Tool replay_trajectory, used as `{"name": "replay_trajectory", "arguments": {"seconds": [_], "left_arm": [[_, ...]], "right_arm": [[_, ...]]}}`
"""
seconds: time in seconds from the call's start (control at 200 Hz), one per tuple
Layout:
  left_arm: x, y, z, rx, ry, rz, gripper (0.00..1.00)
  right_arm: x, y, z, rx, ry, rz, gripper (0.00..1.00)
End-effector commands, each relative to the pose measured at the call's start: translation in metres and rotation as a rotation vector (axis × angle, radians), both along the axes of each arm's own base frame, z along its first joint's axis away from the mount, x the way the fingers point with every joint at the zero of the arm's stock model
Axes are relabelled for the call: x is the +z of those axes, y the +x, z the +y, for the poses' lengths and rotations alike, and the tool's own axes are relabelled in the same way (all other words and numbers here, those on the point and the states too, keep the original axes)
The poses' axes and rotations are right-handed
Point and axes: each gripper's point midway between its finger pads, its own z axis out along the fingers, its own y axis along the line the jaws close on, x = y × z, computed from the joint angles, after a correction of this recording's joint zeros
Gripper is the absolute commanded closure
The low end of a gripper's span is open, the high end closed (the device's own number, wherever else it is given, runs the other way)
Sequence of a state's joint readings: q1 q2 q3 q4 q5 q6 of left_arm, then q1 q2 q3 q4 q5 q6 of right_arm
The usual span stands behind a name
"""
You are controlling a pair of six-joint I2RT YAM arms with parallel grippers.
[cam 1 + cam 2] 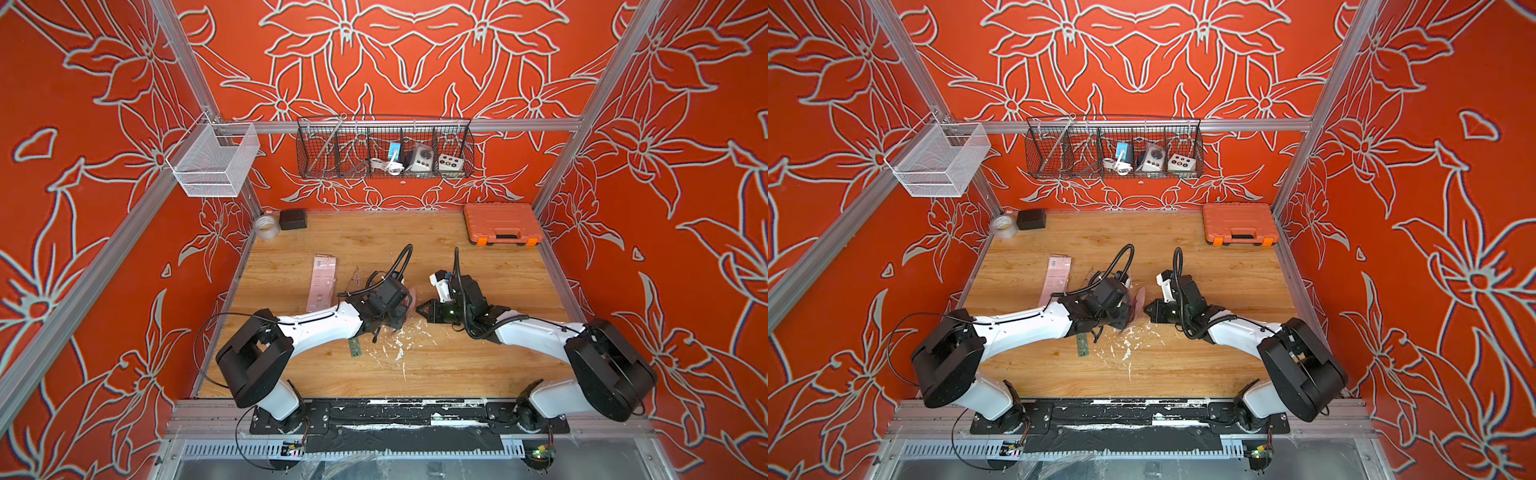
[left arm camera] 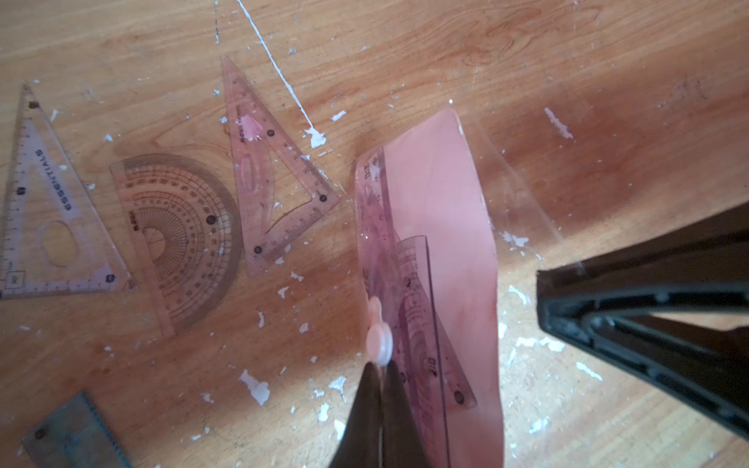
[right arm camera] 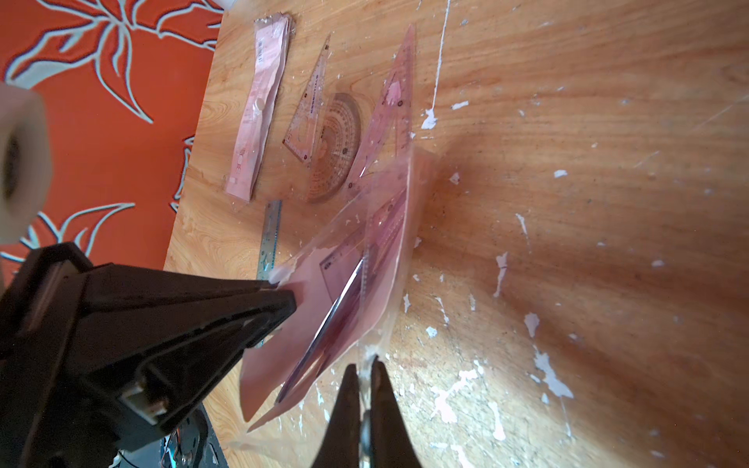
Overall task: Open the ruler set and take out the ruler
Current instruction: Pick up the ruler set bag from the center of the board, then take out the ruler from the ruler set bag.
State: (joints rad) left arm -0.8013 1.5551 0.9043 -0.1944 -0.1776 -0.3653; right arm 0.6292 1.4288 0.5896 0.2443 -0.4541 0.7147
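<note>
Top views are evenly, brightly lit; walls (image 1: 50, 208) at 9 and 3 o'clock are stretched by the wide lens. Wrist views are softer: left gripper (image 2: 379, 366) blurred near lens, faint sheen on ruler set (image 3: 348, 231), broad shadow across table (image 3: 567, 202).

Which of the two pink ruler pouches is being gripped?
The central pouch, pinched by the left fingers and right fingers; the other pouch lies flat farther left.

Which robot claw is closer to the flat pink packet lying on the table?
Left. The left gripper pinches the lifted pink pouch on the side facing the flat pink packet; the right gripper pinches the pouch's far edge, beyond the left one.
</note>
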Motion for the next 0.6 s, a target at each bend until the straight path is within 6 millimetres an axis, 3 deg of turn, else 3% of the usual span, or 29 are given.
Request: {"name": "replay_trajectory", "arguments": {"seconds": [0.0, 0.12, 0.215, 0.32, 0.41, 0.595], "left_arm": [[-0.010, -0.004, 0.006, -0.003, 0.049, -0.003, 1.00], [-0.009, -0.005, -0.003, -0.022, 0.051, -0.005, 1.00], [-0.010, -0.006, -0.008, -0.024, 0.036, -0.004, 1.00], [-0.011, -0.008, -0.012, -0.026, 0.016, -0.003, 1.00], [-0.010, -0.009, -0.015, -0.034, 0.007, 0.000, 1.00], [-0.009, -0.009, -0.015, -0.027, -0.010, -0.014, 1.00]], "right_arm": [[0.004, -0.005, -0.002, 0.029, -0.019, -0.011, 1.00], [0.026, -0.005, -0.011, 0.014, -0.060, -0.046, 0.79], [0.049, -0.004, -0.023, -0.029, -0.092, -0.089, 0.72], [0.071, -0.003, -0.026, -0.046, -0.080, -0.115, 0.71], [0.079, -0.006, -0.016, -0.017, -0.035, -0.084, 0.73], [0.063, 0.000, 0.003, 0.001, -0.005, 0.033, 0.78]]}}
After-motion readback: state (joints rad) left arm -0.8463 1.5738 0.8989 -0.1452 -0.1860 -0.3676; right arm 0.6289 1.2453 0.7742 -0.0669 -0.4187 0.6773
